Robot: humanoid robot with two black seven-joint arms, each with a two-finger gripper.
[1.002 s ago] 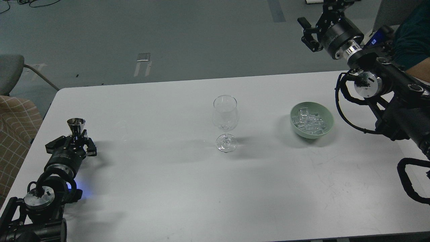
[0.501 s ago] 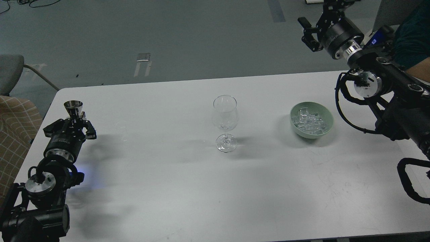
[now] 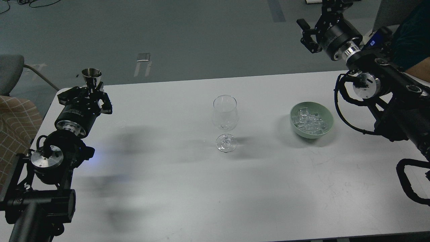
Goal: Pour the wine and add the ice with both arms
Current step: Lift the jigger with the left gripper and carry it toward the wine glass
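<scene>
A clear stemmed wine glass stands upright at the table's middle, with no liquid showing in it. A green bowl to its right holds several clear ice cubes. My left gripper is shut on the stem of a small silver metal cup. It holds the cup upright in the air above the table's far left corner. My right gripper is raised high beyond the table's far right edge, behind the bowl. Its fingers stand apart and hold nothing.
The white table reaches the view's bottom edge. A chair with a checked cushion stands left of the table. A person in a teal sleeve is at the far right, behind my right arm.
My left gripper has lifted the metal cup off the table and carried it up and away toward the far left corner. The right arm has barely moved.
</scene>
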